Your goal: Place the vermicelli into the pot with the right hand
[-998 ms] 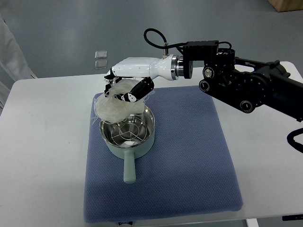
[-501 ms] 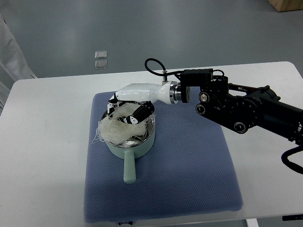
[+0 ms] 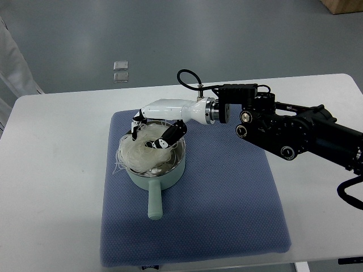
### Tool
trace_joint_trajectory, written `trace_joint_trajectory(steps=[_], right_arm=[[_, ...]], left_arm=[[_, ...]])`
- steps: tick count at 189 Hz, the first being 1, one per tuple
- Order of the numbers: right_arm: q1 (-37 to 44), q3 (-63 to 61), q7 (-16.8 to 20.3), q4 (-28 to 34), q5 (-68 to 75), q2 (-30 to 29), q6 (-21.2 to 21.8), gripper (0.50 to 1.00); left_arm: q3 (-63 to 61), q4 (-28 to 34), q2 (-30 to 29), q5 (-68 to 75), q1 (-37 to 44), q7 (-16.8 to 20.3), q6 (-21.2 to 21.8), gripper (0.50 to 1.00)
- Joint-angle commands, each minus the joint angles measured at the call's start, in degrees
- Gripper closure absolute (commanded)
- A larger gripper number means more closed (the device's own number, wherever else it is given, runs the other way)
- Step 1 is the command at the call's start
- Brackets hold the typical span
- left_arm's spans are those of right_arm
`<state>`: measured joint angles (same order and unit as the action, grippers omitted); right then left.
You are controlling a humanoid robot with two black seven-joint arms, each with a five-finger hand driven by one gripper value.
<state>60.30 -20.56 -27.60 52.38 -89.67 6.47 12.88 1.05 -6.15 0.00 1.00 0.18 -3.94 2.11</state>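
A pale green pot with a metal inside and a handle pointing toward me sits on the blue mat. A white nest of vermicelli lies over the pot's left half, with loose strands hanging over the left rim. My right hand, white with black fingertips, reaches in from the right and hovers over the pot, its fingers still curled around the top of the vermicelli. The left arm does not show.
The mat lies on a white table. The black right arm spans the table's back right. Two small clear squares lie on the grey floor beyond the table.
The right hand has come down with the vermicelli, from above the pot's far left rim to resting the bundle in the pot. Little has shifted in the last half second.
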Motion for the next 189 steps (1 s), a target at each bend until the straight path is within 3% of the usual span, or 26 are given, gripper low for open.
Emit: trace_joint_trajectory(steps=[1,21,92,105,160,189], right_arm=[[0.1,0.0,-0.1,0.0,0.0,0.1,0.0,0.668],[0.1,0.0,-0.1,0.0,0.1,0.2,0.0,0.644],[0.8,-1.1,-0.3,0.1,0.9,1.0,0.2,0.638],[1.6,-1.9,-0.4,0.1,2.3,1.0,0.2,0.605],[1.2,-11.9,0.0,-0.6,16.5,0.6,0.7,0.605],[-0.5,-15.1,0.2,-5.7,25.6,0.5,0.0,0.605]], left_arm=[[0.0,0.0,0.0,0.1,0.0,0.0,0.0,0.500],[0.0,0.0,0.0,0.1,0.0,0.0,0.0,0.500],[0.0,0.0,0.0,0.0,0.0,0.0,0.0,0.500],[0.0,0.0,0.0,0.1,0.0,0.0,0.0,0.500],[0.0,0.0,0.0,0.0,0.0,0.1,0.0,0.500],[0.0,0.0,0.0,0.1,0.0,0.0,0.0,0.500]])
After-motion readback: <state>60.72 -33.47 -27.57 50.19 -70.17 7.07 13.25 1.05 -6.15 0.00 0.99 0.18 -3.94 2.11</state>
